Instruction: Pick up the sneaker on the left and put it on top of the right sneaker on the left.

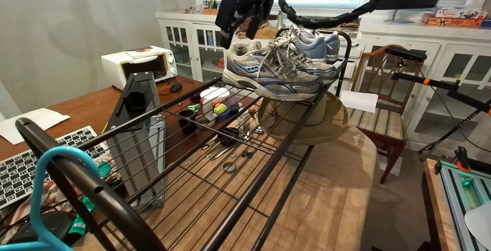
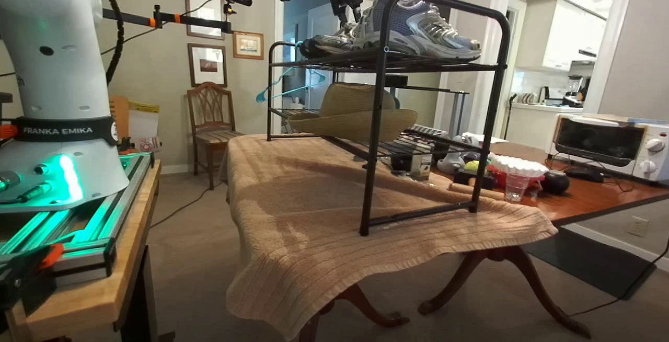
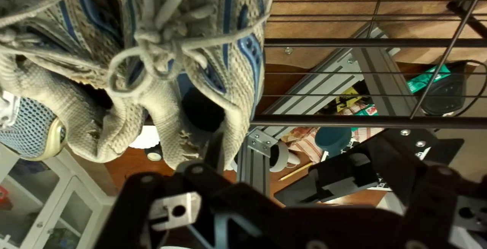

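Grey sneaker point(image 1: 273, 77), heel just below gripper point(image 1: 238, 40), jaws parted

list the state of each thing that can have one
Gripper: open
Gray sneakers: upright on the rack, near one's laces look tied
Blue sneakers: upright
Hat: crown up
Hanger: hooked over the rack
Glass cabinet doors: look closed
Robot base light: lit green
Toaster oven: door state unclear

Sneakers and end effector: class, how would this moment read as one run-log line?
sneakers: on rack; end effector: open, by one heel, contact unclear; hat: below sneakers; stacking: not done
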Controlling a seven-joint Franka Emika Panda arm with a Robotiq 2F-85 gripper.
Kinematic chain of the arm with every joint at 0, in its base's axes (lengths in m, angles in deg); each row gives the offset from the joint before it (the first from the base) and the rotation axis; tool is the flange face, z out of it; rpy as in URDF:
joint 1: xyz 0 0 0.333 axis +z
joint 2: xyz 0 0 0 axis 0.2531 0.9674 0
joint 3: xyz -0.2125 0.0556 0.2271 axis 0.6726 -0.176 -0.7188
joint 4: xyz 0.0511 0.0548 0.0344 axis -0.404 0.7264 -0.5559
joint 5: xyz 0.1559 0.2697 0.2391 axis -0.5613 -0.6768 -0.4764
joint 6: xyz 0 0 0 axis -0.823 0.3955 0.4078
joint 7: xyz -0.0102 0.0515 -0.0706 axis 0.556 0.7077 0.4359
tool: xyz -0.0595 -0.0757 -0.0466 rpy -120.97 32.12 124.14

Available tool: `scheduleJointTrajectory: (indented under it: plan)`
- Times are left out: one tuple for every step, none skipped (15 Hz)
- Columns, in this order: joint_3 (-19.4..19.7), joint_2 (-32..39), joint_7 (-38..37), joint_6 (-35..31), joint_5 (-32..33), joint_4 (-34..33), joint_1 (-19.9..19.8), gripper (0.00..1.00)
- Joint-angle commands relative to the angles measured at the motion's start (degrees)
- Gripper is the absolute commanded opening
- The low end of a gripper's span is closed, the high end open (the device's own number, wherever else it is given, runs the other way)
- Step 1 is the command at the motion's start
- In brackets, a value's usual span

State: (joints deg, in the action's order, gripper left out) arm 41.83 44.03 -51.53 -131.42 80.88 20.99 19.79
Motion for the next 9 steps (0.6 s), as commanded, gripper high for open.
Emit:
scheduleJointTrajectory:
  plan:
    - [1.26, 2.21, -3.58, 4.12, 2.32, -3.60, 1.23, 1.00]
    - [1.47, 2.68, -3.70, 4.52, 2.46, -4.20, 1.24, 1.00]
    - [1.76, 3.38, -2.39, 4.43, 1.55, -4.78, 1.17, 1.00]
    - [2.03, 3.95, -2.06, 4.96, 1.31, -5.42, 1.16, 1.00]
    - [2.32, 4.51, -1.82, 5.35, 1.24, -5.93, 1.18, 1.00]
    - [2.61, 4.93, -1.51, 5.65, 0.95, -6.27, 1.19, 1.00]
    - [2.92, 5.45, -1.37, 5.87, 0.95, -6.70, 1.21, 1.00]
    - [3.17, 5.89, -1.21, 6.34, 0.82, -7.07, 1.26, 1.00]
    - [3.39, 6.32, -0.86, 6.82, 0.54, -7.37, 1.31, 1.00]
